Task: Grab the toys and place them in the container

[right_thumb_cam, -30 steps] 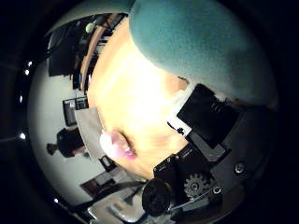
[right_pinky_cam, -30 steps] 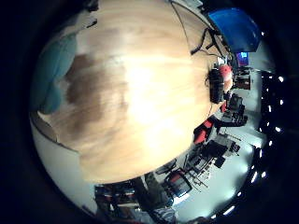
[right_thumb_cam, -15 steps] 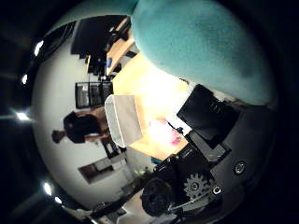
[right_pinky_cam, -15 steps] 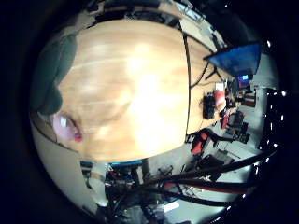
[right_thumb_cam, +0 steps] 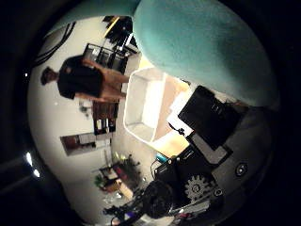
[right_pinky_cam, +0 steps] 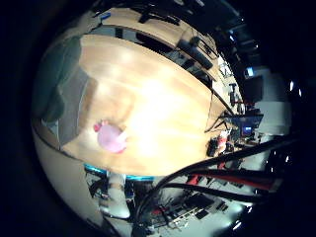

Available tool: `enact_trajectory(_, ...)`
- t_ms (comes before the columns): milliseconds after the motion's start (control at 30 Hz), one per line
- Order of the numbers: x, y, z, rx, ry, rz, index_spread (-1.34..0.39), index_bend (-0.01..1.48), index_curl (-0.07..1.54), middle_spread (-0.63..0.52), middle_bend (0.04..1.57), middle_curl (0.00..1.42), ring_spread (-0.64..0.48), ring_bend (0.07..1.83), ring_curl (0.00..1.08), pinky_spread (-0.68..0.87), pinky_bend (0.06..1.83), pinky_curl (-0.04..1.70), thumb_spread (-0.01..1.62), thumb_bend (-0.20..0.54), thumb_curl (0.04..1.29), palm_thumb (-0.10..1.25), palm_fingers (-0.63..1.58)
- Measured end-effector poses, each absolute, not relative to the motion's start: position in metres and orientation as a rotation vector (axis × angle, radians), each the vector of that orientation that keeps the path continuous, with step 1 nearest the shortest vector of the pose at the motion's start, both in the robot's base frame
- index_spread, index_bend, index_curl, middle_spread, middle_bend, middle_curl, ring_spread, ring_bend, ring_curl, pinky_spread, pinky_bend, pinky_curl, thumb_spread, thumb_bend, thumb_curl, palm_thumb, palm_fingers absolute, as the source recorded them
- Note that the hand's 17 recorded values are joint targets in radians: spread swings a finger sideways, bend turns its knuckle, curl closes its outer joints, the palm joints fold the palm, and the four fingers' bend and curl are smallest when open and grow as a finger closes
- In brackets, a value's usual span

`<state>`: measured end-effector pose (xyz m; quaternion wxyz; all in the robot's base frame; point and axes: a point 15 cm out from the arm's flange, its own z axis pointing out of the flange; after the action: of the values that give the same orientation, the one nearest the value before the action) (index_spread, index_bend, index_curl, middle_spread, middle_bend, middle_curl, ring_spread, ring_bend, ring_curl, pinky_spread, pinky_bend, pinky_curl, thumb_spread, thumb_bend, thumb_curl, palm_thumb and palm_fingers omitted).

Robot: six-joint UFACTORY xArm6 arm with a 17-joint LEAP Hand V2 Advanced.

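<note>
The robot hand point(right_thumb_cam: 211, 155), of white and black parts, has a soft teal plush toy point(right_thumb_cam: 202, 42) lying right against its palm; the toy fills a large part of the thumb-side view. The black and geared parts of the hand sit just beside the toy, but I cannot tell whether the fingers curl around it or only support it.

The white plastic rectangular container point(right_thumb_cam: 143, 110) appears open and empty in the thumb-side view, at some distance from the palm. A second toy, a small round pink one with a red part point(right_pinky_cam: 110, 136), lies on the light wooden table point(right_pinky_cam: 163, 103) near its edge, well apart from the hand.

I judge that the step in hand is carrying the teal toy to the container. To do it well, the hand should come fully over the open middle of the container, not over its rim, and lower itself before it lets the toy go, because a soft toy can catch on the wall and fall outside. The pink toy is not yet collected.
</note>
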<state>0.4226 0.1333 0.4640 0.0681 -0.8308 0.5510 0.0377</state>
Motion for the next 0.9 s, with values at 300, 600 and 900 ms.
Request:
enact_trajectory(300,0.390,0.246,0.449,-2.644,1.453,0.143,-0.57,0.29,0.62,-0.43,0.72,0.64,-0.35,1.16,0.46,-0.63,1.05,0.30,0.89,-0.016,0.44,1.17,1.17)
enact_trajectory(600,0.372,0.312,0.426,-2.722,1.318,0.158,-0.58,0.27,0.65,-0.42,0.71,0.64,-0.35,1.16,0.46,-0.63,1.04,0.31,0.92,-0.022,0.44,1.13,1.17)
enact_trajectory(900,0.361,0.337,0.418,-2.769,1.248,0.128,-0.58,0.27,0.68,-0.40,0.71,0.65,-0.35,1.13,0.45,-0.61,1.02,0.31,1.01,-0.050,0.41,1.01,1.13)
